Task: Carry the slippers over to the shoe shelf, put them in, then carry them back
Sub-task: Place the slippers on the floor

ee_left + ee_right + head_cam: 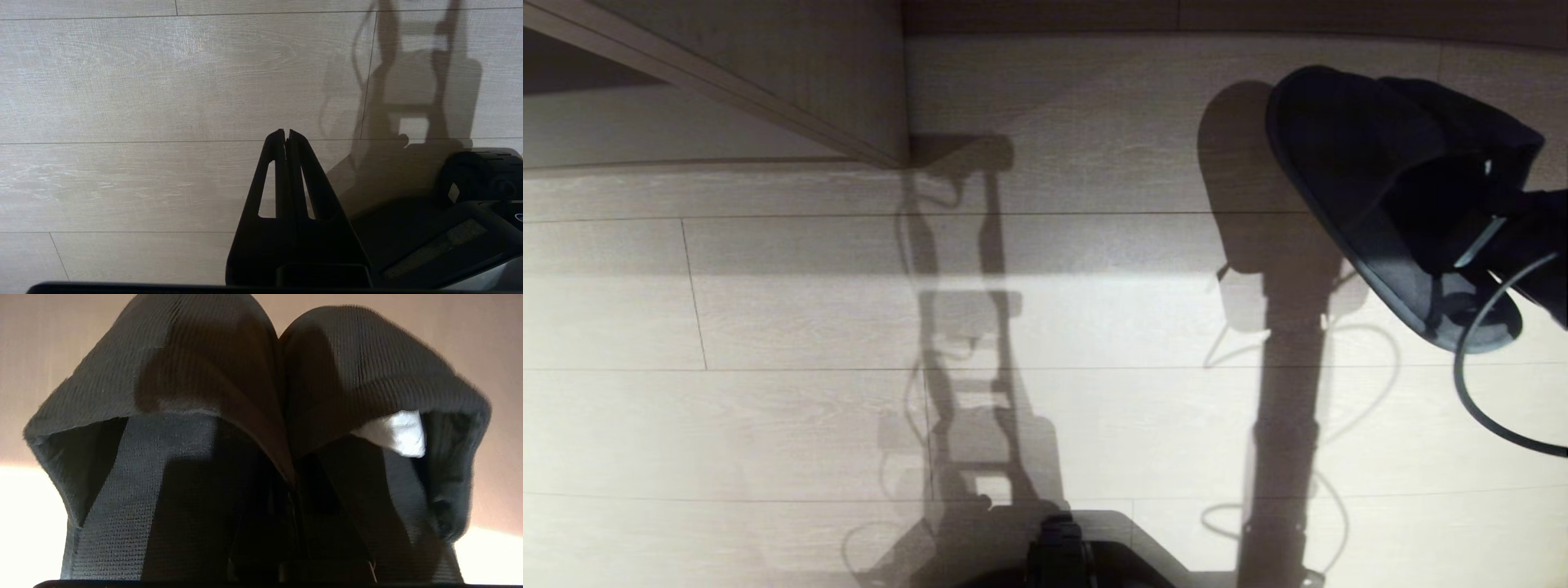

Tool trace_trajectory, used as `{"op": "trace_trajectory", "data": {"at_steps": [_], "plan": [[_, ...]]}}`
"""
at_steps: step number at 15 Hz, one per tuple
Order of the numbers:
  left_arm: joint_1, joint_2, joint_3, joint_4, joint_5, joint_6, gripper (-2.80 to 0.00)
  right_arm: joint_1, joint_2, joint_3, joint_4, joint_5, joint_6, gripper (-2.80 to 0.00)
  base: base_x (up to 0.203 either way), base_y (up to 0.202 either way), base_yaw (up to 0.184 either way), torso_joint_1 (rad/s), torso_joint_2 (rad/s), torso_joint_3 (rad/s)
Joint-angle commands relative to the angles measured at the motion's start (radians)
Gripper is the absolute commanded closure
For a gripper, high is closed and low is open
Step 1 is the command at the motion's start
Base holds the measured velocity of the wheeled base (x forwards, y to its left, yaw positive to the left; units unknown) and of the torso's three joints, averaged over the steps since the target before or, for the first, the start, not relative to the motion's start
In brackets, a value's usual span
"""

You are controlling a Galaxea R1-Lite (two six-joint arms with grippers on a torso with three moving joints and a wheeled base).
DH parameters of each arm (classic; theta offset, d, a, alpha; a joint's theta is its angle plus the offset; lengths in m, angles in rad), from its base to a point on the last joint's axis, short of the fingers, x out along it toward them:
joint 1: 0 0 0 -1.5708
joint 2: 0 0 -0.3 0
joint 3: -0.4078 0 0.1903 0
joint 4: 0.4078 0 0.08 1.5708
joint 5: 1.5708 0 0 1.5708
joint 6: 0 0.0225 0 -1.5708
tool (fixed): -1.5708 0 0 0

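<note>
A: Over pale plank flooring (768,327) in the head view, the slippers (1372,188) hang clear of the ground at the far right, inner sides pressed together, their dark shadow falling on the boards to their left. A black cable (1474,392) loops below them.

B: And the right gripper (1499,233)?

A: Mostly hidden behind the pair, at the right edge, clenched on the slippers. A pale wood-grain cabinet corner (833,90) stands far left; the robot's dark base (1062,555) shows at the near edge.

B: The left wrist view?

A: The left gripper (286,132) points at bare floor, fingers pressed together on nothing, beside the base.

B: The right wrist view?

A: Both grey knit bands fill it, side by side and touching, a white tag (398,433) inside one. The gripper's fingers are lost in the dark between them.
</note>
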Motion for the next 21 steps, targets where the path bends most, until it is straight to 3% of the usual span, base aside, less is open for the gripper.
{"op": "trace_trajectory", "data": {"at_steps": [1, 3, 8, 11, 15, 16, 17, 21], "plan": [[0.0, 0.0, 0.0, 0.0, 0.001, 0.0, 0.0, 0.002, 0.181, -0.058, -0.21, 0.017, -0.021, 0.0, 0.0, 0.0, 0.0, 0.0, 0.0, 0.0], [0.001, 0.0, 0.0, 0.0, 0.001, 0.0, 0.0, 0.012, 0.266, -0.044, -0.364, 0.033, -0.059, 0.0, 0.0, 0.0, 0.0, 0.0, 0.0, 0.0], [0.0, 0.0, 0.0, 0.0, 0.001, 0.0, 0.0, 0.025, 0.328, 0.051, -0.447, 0.021, -0.065, 0.0, 0.0, 0.0, 0.0, 0.0, 0.0, 0.0], [0.0, 0.0, 0.0, 0.0, 0.001, 0.0, 0.0, 0.026, 0.427, 0.052, -0.448, -0.05, -0.068, 0.0, 0.0, 0.0, 0.0, 0.0, 0.0, 0.0], [0.001, 0.0, 0.0, 0.0, 0.001, 0.0, 0.0, 0.03, 0.477, 0.057, -0.448, -0.074, -0.068, 0.0, 0.0, 0.0, 0.0, 0.0, 0.0, 0.0], [0.0, 0.0, 0.0, 0.0, 0.001, 0.0, 0.0, 0.032, 0.479, 0.056, -0.448, -0.075, -0.068, -1.16, 0.0, 0.0, 0.0, 0.0, 0.0, 0.0], [0.0, 0.0, 0.0, 0.0, 0.001, 0.0, 0.0, 0.038, 0.483, 0.054, -0.446, -0.078, -0.069, -2.8, 0.0, 0.0, 0.0, 0.0, 0.0, 0.0], [0.0, 0.0, 0.0, 0.0, 0.001, 0.0, 0.0, 0.042, 0.496, 0.055, -0.444, -0.107, -0.069, -2.8, 0.0, 0.0, 0.0, 0.0, 0.0, 0.0]]}}
